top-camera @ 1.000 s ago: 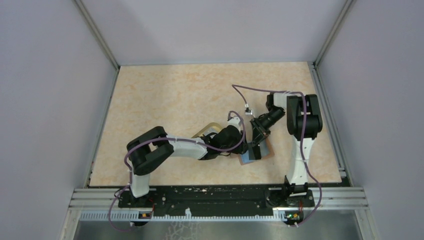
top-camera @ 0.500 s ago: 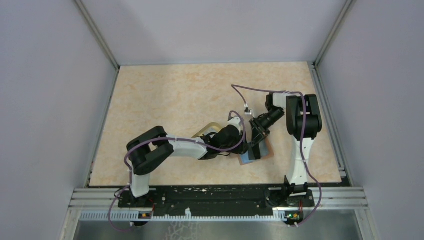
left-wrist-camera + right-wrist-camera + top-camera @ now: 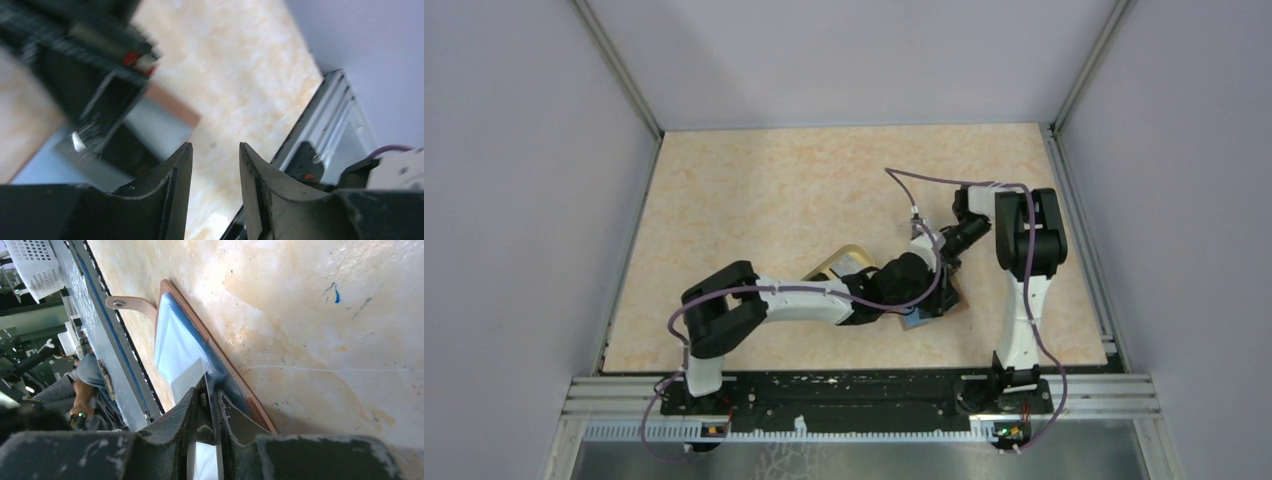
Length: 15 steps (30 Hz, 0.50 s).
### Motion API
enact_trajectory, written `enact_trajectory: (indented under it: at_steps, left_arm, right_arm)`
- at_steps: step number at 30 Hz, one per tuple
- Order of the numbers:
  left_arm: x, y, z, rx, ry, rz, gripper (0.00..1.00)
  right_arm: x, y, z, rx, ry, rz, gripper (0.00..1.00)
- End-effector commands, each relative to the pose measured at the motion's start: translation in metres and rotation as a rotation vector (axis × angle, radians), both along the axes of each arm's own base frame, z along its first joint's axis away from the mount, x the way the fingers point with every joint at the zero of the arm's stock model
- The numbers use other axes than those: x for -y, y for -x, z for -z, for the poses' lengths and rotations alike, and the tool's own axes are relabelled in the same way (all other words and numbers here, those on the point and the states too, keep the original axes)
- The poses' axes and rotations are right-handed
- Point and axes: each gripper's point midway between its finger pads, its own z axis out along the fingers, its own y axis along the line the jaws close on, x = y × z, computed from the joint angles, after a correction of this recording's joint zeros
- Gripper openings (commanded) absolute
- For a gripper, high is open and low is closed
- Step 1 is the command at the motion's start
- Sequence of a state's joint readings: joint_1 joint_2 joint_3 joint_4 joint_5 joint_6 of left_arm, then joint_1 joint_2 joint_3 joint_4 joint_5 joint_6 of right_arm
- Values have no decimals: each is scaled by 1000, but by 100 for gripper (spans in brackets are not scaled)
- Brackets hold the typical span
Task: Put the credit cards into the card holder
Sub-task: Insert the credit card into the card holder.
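- Beige marbled surface (image 3: 754,200). The holder (image 3: 958,300) lies open on it toward the near edge, right of centre, with its blue lining up and a brown rim around it.
- Left arm: stretched low from its base out to the right, wrist at the holder's left end. Left gripper (image 3: 215,150) is half open with nothing between the fingers, and the holder is just ahead of them, blurred.
- Right arm: column upright, elbow folded, forearm angled down-left to the holder. Right gripper (image 3: 207,400) is narrow on a card (image 3: 187,382), which is edge-on with its leading end on the blue lining.
- Tab (image 3: 132,302) with a snap sticks out flat from the holder's end.
- Tan-rimmed dish (image 3: 834,262) sits just behind the left forearm.
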State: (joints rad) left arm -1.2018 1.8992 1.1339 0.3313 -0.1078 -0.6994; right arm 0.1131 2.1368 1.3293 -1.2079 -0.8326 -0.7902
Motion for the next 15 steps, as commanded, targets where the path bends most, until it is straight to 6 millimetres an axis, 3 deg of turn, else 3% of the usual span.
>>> enact_trajectory:
  at_steps: [1,7,9,15]
  left_arm:
    - [33,-1,-1,32,-19,-62,45]
    - [36,-12,25,74,-146,-201,38]
    - [32,-18,29,90,-160,-232,33]
    - [26,-27,34,129,-189,-272,33]
  right_arm:
    - [-5,-14,3,101,-16,-17,17]
    - [-5,-14,3,100,-17,-15,18]
    - [-5,-14,4,100,-17,-15,18]
    - [-5,-15,4,99,-17,-14,18]
